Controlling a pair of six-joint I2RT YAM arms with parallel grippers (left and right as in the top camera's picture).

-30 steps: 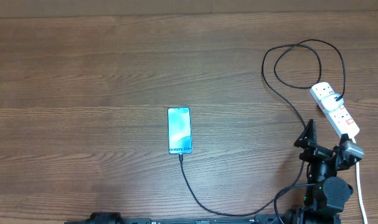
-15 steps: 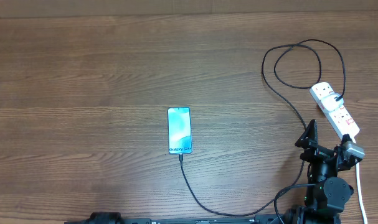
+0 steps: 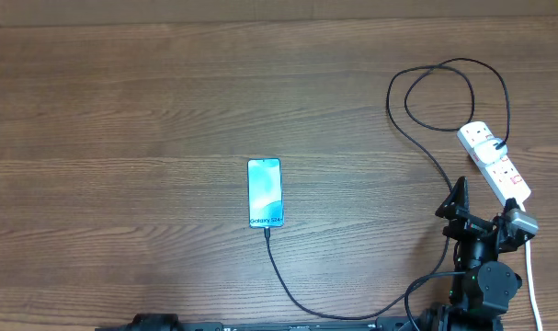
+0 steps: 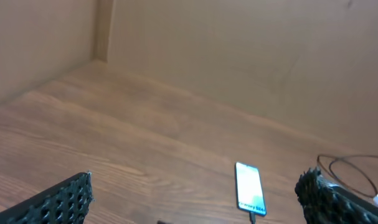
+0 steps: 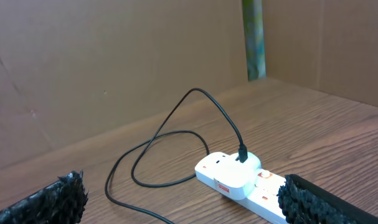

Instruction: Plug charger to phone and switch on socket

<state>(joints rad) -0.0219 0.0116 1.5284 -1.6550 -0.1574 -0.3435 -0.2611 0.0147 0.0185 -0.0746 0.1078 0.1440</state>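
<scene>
one step remains: charger (image 3: 288, 285) is plugged into phone (image 3: 265, 193); socket (image 3: 495, 162) is to be switched by wide-spread right gripper (image 3: 485, 211); left gripper (image 4: 195, 190) wide too.

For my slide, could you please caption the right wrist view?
Open right gripper facing the socket, with the charger plugged into it.

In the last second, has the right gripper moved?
No. In the overhead view the right gripper sits at the same spot beside the socket's near end.

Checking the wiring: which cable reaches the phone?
The thin black charger cable: it loops from the power strip to the phone's bottom edge. The thick white cord heads toward the robot.
</scene>
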